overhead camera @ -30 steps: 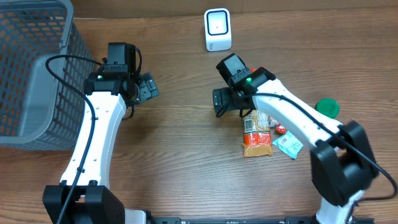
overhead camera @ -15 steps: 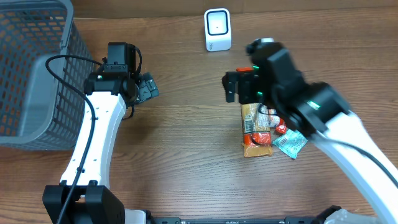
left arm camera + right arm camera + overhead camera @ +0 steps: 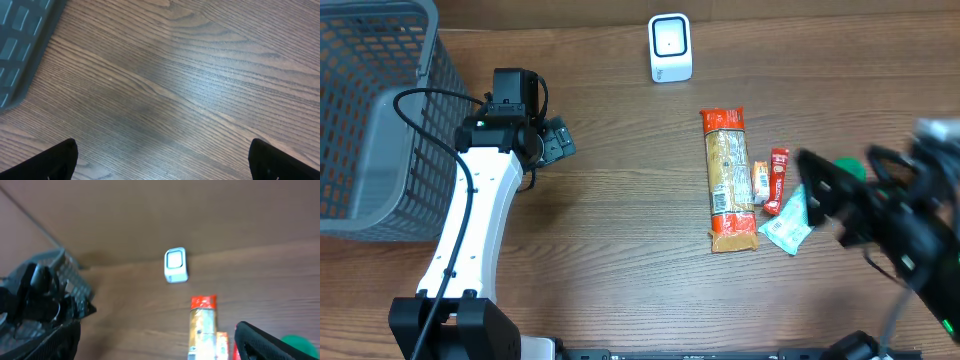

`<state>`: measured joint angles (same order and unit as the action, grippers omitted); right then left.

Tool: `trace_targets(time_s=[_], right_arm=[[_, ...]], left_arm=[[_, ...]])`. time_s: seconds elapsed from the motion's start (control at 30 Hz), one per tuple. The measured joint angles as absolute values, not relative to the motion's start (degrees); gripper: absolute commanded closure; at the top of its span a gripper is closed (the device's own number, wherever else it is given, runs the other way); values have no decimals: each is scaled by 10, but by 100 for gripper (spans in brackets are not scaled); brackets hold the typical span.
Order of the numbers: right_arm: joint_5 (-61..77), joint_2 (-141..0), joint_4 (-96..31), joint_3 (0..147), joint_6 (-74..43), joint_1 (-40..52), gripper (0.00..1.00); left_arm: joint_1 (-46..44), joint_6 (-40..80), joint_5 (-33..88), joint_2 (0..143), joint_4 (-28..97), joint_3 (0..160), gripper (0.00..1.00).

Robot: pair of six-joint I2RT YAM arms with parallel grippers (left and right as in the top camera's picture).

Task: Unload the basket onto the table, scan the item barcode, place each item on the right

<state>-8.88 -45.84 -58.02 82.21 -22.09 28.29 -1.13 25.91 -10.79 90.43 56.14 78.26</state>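
A long orange snack packet (image 3: 728, 180) lies flat on the wooden table, right of centre, and also shows in the right wrist view as the packet (image 3: 202, 325). The white barcode scanner (image 3: 670, 47) stands at the back, seen from the wrist as the scanner (image 3: 175, 265). My right gripper (image 3: 825, 200) hangs blurred, high over the right side, open and empty (image 3: 160, 340). My left gripper (image 3: 555, 142) is open over bare wood beside the basket, nothing between its fingers (image 3: 162, 160).
A grey mesh basket (image 3: 370, 120) fills the left side, and its edge (image 3: 20, 45) shows in the left wrist view. Beside the long packet lie a small orange sachet (image 3: 760, 182), a red sachet (image 3: 777, 178), a teal packet (image 3: 788, 225) and a green lid (image 3: 848, 170).
My right arm has swung from over the long packet to the right and risen toward the camera, uncovering the items. The left arm has not moved.
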Motion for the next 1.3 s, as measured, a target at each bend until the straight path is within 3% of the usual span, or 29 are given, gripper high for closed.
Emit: trace_targets(time_s=[0.6,1.17,1.3], right_arm=[[-65,-138,-509,498,-225,213,0],[-53,-8,37,167,-165,182,0],[-53,-8,108,104,-164,181,0]], left_arm=[[-11,259,-108,904,561,783,0],[-11,259,-108,904,561,783,0],[-11,259,-108,904,561,783,0]])
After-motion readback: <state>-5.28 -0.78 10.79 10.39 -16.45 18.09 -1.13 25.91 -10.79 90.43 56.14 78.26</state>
